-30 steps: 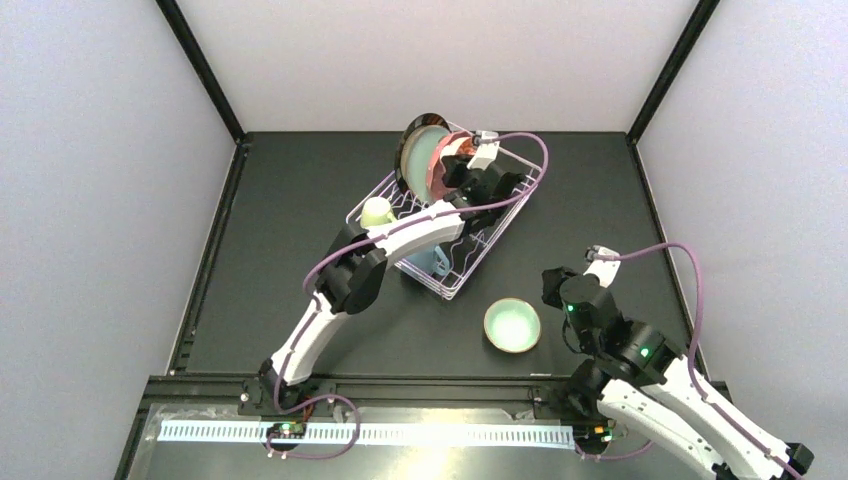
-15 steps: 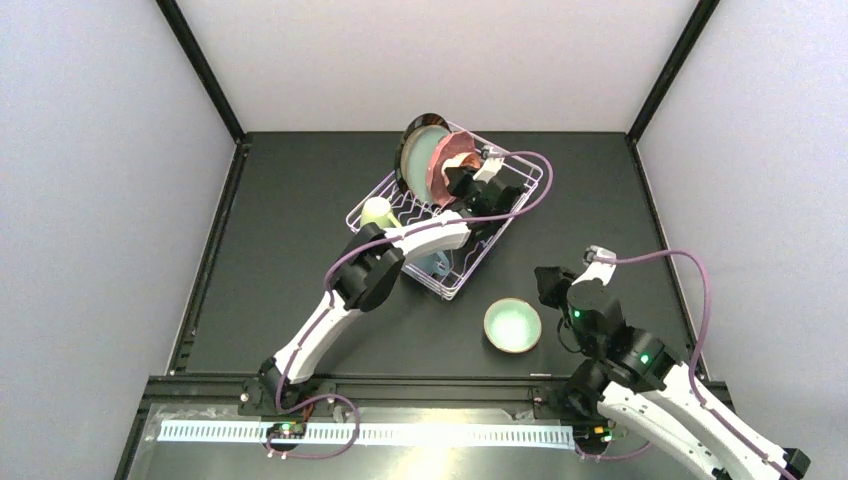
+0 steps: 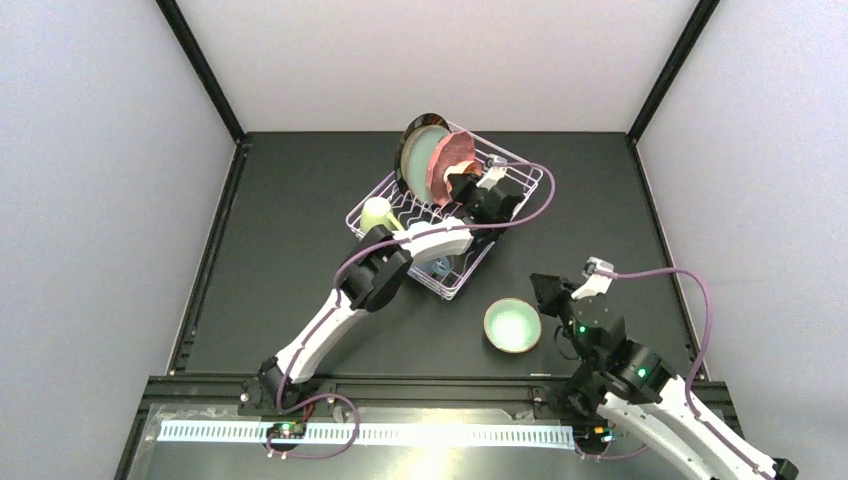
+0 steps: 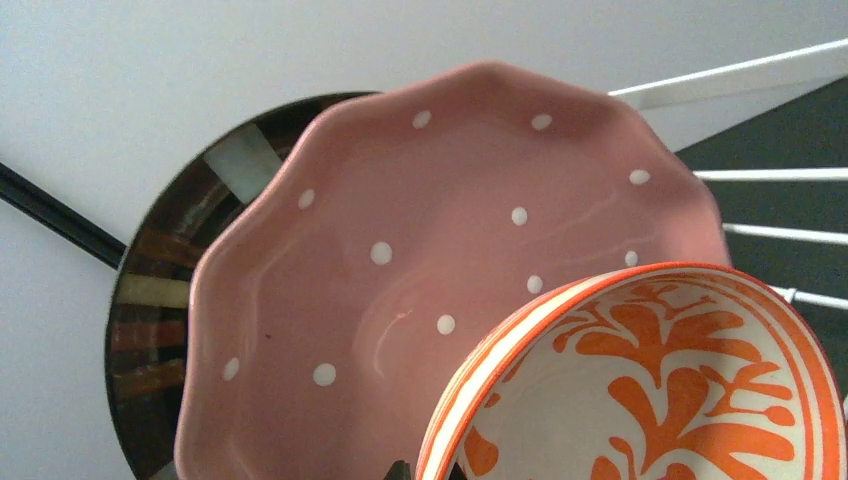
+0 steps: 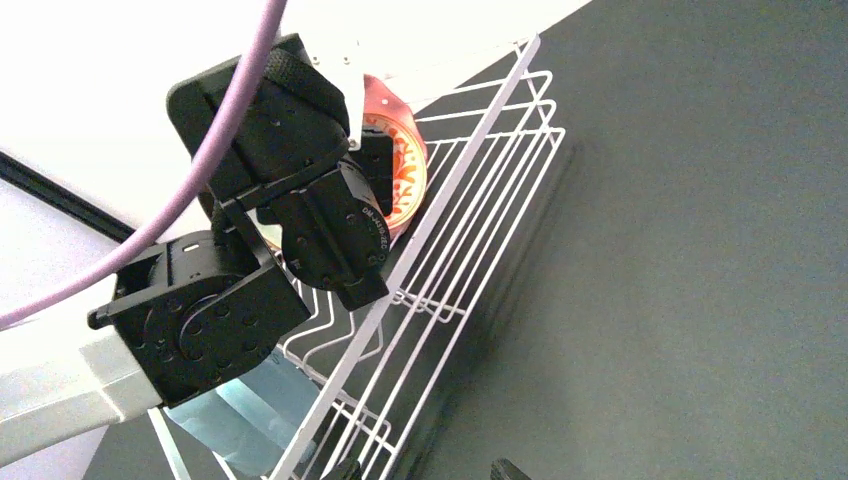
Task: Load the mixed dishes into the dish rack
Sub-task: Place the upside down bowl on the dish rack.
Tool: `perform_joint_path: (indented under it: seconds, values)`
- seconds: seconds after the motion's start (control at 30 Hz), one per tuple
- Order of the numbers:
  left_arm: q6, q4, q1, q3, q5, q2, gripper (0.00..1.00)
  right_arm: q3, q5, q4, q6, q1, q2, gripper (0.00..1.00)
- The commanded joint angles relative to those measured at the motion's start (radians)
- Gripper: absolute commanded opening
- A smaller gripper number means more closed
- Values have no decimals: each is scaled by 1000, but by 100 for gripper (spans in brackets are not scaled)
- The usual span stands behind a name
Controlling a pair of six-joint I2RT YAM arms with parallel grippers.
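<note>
The white wire dish rack [image 3: 499, 236] stands mid-table. At its far end lean the dark striped-rim plate [image 3: 418, 128], the teal plate [image 3: 428, 155] and the pink dotted plate [image 4: 400, 270]. My left gripper [image 4: 425, 470] is shut on the rim of the red-orange bowl [image 4: 690, 390], held on edge just in front of the pink plate. The cream mug [image 3: 377, 212] and blue mug [image 5: 235, 410] sit in the rack. The mint bowl [image 3: 512, 326] rests on the table. Just right of it, my right gripper [image 5: 428, 470] hovers open and empty, facing the rack.
The left arm [image 3: 330, 320] stretches diagonally over the rack's near end. Black frame posts [image 3: 205, 70] and grey walls close in the dark table [image 3: 290, 200]. A purple cable [image 3: 520, 170] loops over the rack's far corner.
The left gripper has shifted the red-orange bowl slightly nearer and lower beside the pink plate. The right arm has edged leftward toward the mint bowl.
</note>
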Motion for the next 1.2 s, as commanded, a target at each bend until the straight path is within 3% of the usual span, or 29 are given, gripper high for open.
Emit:
perform_joint_path:
  seconds: [0.0,0.5,0.77,0.87,0.93,1.03,1.17]
  values:
    - [19,42,4,18,-16,31,1,-46,1,53,10,-4,-40,74]
    - [16,-43,-14,2,-38,77,1,-107,0,10,57,-4,-169,74]
    - [-29,-176,-14,28,-45,90,1,-96,4,-18,69,-4,-181,74]
    - [-96,-303,-14,69,-52,107,1,-91,5,-16,64,-4,-176,74]
    - [-137,-356,-14,77,-58,109,4,-86,1,-14,62,-4,-165,75]
    - [-192,-430,-15,78,-58,109,18,-72,-2,-13,57,-4,-146,75]
    - [-246,-506,-18,78,-55,111,19,-62,-2,-9,49,-4,-136,75]
